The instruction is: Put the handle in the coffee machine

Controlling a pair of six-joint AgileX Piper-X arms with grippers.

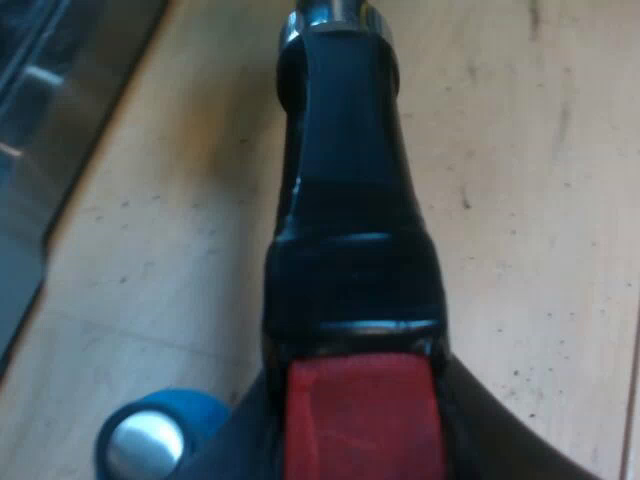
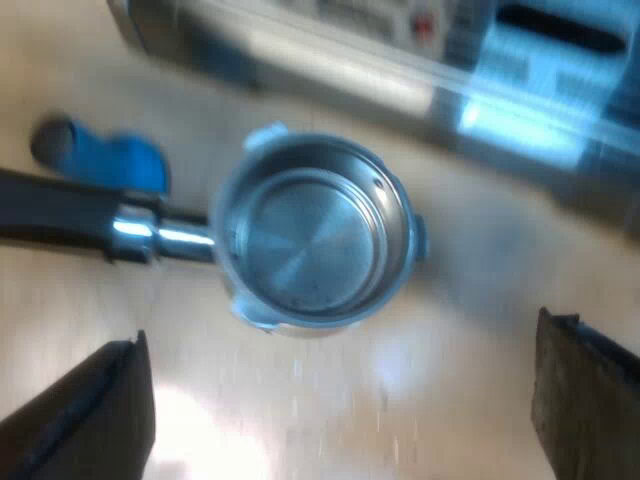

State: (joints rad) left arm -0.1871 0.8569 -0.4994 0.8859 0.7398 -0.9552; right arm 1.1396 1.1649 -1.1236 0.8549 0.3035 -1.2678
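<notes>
No readable text, label, brand, number or sign anywhere. On the espresso machine (image 2: 400, 90), just pale marks (image 2: 345, 8) and a small red spot (image 2: 424, 26) on the front panel, not to be made out as letters or figures. Plain as well: the metal holder (image 2: 310, 235), its dark handle (image 1: 350, 200) with the red end (image 1: 360, 420), and the blue tamper (image 2: 120, 160) on the worktop (image 1: 520, 150).

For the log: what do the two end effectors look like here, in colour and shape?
Right end effector: two black fingers, matte, flat and slab-like with squared edges. Left end effector: its fingers are black too, seen close as dark, straight-edged wedges. No markings are visible on either.
</notes>
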